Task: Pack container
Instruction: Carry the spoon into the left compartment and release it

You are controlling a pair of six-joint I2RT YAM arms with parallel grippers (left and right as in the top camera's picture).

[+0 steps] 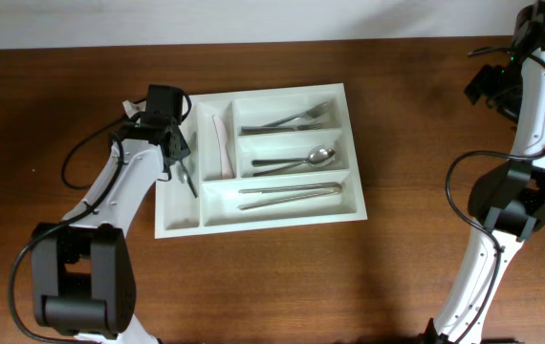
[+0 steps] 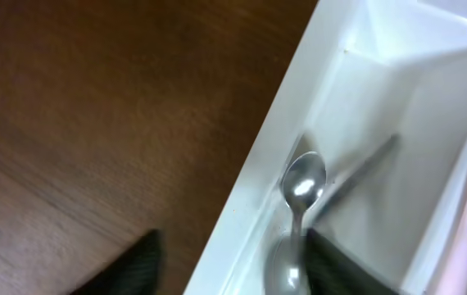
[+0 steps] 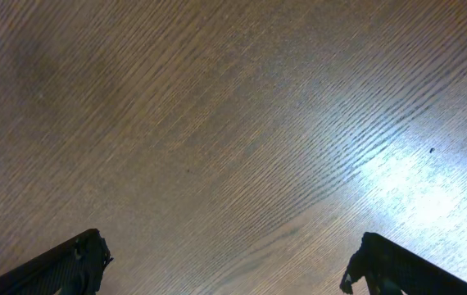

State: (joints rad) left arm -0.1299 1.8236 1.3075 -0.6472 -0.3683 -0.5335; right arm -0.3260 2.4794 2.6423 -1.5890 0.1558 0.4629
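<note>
The left gripper (image 2: 233,274) is spread wide and straddles the left wall of the tray (image 1: 179,229): its left finger is outside over the table (image 2: 94,123), and its right finger is inside the outermost narrow compartment, where a spoon (image 2: 303,182) lies just ahead of that finger and close to it. The rest of the tray extends to this gripper's right, with a pink piece (image 1: 223,148) in the next narrow slot and forks (image 1: 287,121) beyond it. The right gripper (image 3: 233,274) is also parted, with only bare wood beneath it and the tray well off to its left.
</note>
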